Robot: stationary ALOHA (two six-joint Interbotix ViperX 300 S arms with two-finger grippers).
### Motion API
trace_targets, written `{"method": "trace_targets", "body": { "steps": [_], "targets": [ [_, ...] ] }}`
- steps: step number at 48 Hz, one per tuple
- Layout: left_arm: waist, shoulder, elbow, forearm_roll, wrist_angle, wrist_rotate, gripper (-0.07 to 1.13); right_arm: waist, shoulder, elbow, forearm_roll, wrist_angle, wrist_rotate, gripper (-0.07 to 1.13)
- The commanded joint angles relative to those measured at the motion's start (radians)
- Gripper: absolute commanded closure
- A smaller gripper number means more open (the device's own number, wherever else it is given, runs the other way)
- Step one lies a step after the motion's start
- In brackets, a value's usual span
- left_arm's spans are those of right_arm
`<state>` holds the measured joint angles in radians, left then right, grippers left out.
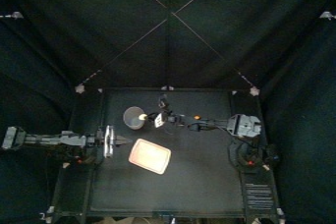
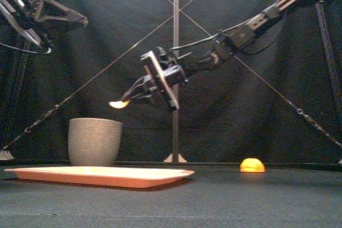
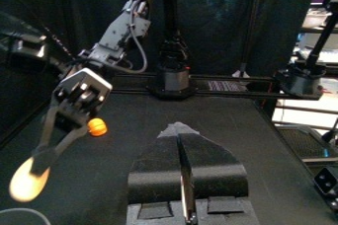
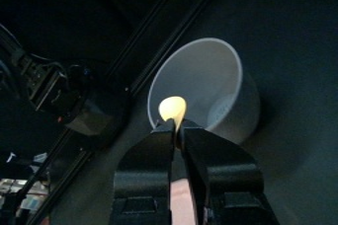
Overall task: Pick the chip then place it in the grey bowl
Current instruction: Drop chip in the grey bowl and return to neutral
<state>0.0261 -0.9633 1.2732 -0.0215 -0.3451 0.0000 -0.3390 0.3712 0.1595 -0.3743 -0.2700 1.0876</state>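
Observation:
A small yellow chip (image 2: 120, 103) hangs in the air, pinched at the tips of my right gripper (image 2: 131, 98), which is shut on it. The chip (image 4: 171, 108) is above the near rim of the tall grey speckled cup (image 4: 207, 83). This cup (image 2: 94, 140) stands upright at the table's back left, and in the front view the chip is over its right edge. The right arm reaches in from the right past the middle (image 1: 159, 120). My left gripper (image 3: 180, 138) rests shut and empty at the table's left side.
A flat pink tray (image 2: 100, 175) lies in front of the cup, near the table's middle (image 1: 149, 155). A small orange toy (image 2: 251, 165) sits on the table to the right, behind the right arm.

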Motion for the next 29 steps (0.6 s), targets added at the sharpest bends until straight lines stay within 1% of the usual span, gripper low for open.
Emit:
{"method": "trace_targets", "body": {
  "steps": [1,7,14,16,22,29],
  "targets": [
    [0.000,0.005,-0.014,-0.008,-0.009,-0.003,1.02,-0.003,0.058,-0.120,-0.028,-0.008,-0.003,0.57],
    [0.000,0.005,-0.012,-0.020,-0.009,-0.002,1.02,-0.005,0.109,-0.179,-0.051,-0.006,-0.006,0.47],
    [0.005,0.005,-0.012,-0.025,-0.008,-0.002,1.02,-0.005,0.115,-0.187,-0.077,-0.006,-0.011,0.32],
    [0.006,0.005,-0.012,-0.023,-0.009,-0.002,1.02,-0.005,0.112,-0.186,-0.081,-0.006,-0.011,0.29],
    [0.008,0.005,-0.011,-0.023,-0.008,0.000,1.02,0.000,0.086,-0.172,-0.112,-0.012,-0.015,0.28],
    [0.009,0.005,-0.003,-0.025,-0.008,-0.003,1.02,0.000,0.018,-0.114,-0.209,-0.066,-0.014,0.28]
  ]
}}
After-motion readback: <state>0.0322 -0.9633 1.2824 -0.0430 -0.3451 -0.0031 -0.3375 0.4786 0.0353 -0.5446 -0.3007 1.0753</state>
